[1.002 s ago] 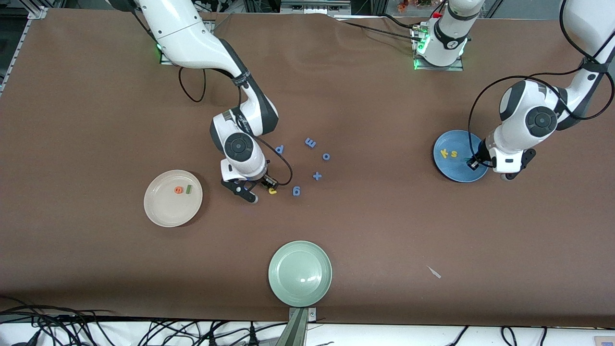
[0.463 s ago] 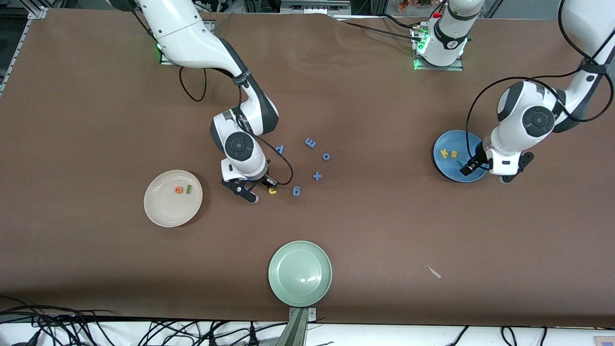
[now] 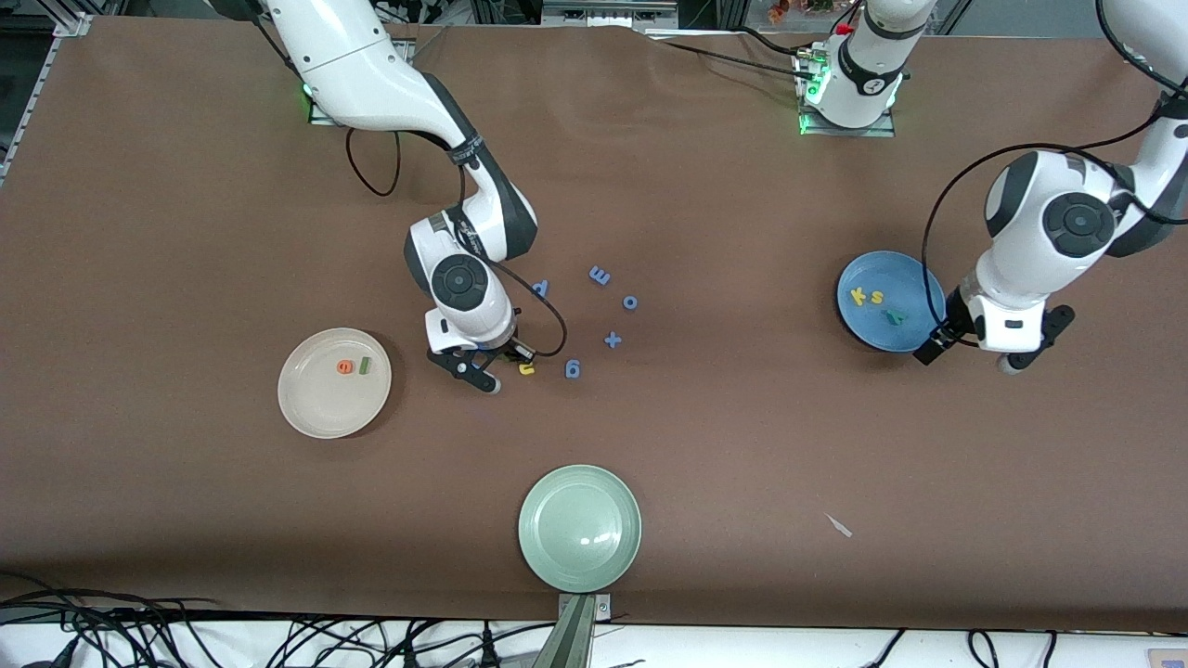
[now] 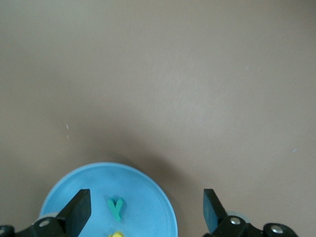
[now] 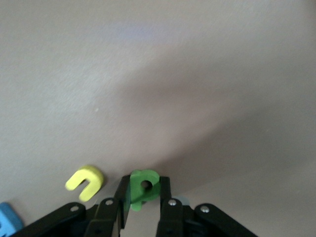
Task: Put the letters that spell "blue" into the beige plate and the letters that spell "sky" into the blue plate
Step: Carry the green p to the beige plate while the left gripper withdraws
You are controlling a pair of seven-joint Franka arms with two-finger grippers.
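Near the table's middle, your right gripper point(image 3: 489, 368) is clenched on the green "b" point(image 5: 143, 190), the yellow "u" point(image 3: 526, 369) just beside it. The "e" point(image 3: 345, 367) and "l" point(image 3: 366, 366) lie in the beige plate point(image 3: 320, 413). Your left gripper point(image 3: 965, 348) hangs released at the edge of the blue plate point(image 3: 914, 278), which holds "s" point(image 3: 877, 297), "k" point(image 3: 859, 296) and "y" point(image 4: 116, 208).

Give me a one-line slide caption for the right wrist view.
Right gripper shut on the green "b" at table level, yellow "u" lying beside it.
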